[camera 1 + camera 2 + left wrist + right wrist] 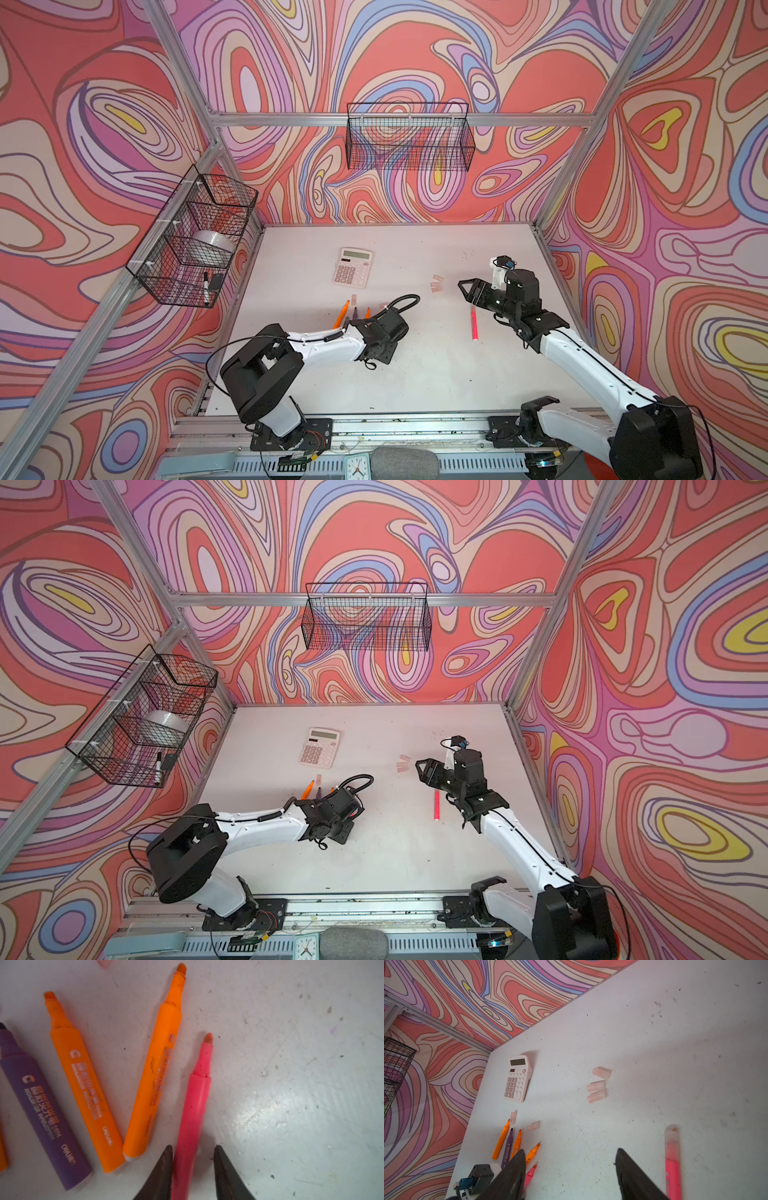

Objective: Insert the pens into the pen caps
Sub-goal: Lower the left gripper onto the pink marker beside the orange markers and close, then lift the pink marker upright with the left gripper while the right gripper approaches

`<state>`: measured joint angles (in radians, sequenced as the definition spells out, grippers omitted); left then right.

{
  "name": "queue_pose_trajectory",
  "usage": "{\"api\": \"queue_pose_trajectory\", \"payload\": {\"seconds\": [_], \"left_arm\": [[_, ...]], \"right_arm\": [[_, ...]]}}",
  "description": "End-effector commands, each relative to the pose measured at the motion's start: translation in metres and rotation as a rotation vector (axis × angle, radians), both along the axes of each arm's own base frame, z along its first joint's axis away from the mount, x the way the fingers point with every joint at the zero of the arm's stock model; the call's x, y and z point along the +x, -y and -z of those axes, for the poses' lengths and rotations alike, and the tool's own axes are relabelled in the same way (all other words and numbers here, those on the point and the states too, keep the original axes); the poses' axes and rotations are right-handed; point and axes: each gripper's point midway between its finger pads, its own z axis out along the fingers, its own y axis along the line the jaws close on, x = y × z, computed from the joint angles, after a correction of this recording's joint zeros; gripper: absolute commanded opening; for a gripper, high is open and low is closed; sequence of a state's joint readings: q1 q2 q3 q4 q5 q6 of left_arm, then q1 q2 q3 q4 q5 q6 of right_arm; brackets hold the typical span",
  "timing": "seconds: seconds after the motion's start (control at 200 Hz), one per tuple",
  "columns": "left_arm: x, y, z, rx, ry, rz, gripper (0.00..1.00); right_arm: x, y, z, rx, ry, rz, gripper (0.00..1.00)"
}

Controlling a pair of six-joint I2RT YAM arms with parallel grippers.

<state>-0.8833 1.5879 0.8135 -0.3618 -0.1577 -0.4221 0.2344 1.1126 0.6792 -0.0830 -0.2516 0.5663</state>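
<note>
left claw [192, 1147] is straddling a bare pink pen [197, 1101] on the table [291, 1064], not yet pinching it; right claw [570, 1150] is hanging spread, empty; next: squeezing, lifting toward a cap [597, 1085]

Lab cell: aluminium frame [291, 119], printed walls [415, 50]

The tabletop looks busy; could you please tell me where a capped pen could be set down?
Free: the near stretch between the capped pink pen and the front rail, and the far band behind the calculator. Crowded: uncapped pens by the left gripper, three caps beside the right gripper.
</note>
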Motion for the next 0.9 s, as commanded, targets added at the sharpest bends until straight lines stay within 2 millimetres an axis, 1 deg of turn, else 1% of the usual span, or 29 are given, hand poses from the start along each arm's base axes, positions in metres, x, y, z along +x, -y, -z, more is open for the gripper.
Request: {"api": "queue_pose_trajectory", "payload": {"seconds": [0.0,0.205,0.35,0.486,0.686,0.721,0.796,0.896], "left_arm": [[-0.005,-0.002,0.004,0.021,-0.040,0.004,0.30],[-0.010,-0.005,0.004,0.023,-0.061,0.000,0.28],[-0.012,-0.002,0.008,0.022,-0.079,0.011,0.31],[-0.012,-0.002,0.012,0.034,-0.095,0.008,0.31],[-0.013,0.002,0.015,0.025,-0.106,0.012,0.20],[-0.013,0.003,0.015,0.018,-0.108,0.017,0.17],[-0.015,0.008,0.012,-0.015,-0.112,0.035,0.12],[-0.015,0.022,0.002,-0.091,-0.106,0.073,0.09]], "right_arm": [[0.000,0.002,-0.013,-0.009,0.032,0.005,0.70],[-0.001,0.002,-0.015,-0.009,0.035,0.005,0.70],[-0.002,0.003,-0.015,-0.010,0.036,0.006,0.70],[-0.002,0.003,-0.016,-0.010,0.037,0.007,0.70],[-0.002,0.002,-0.017,-0.007,0.039,0.004,0.70],[-0.002,0.002,-0.016,-0.005,0.038,0.004,0.70],[-0.003,0.000,-0.017,0.006,0.046,-0.003,0.70],[-0.005,-0.002,-0.020,0.030,0.065,-0.012,0.70]]}}
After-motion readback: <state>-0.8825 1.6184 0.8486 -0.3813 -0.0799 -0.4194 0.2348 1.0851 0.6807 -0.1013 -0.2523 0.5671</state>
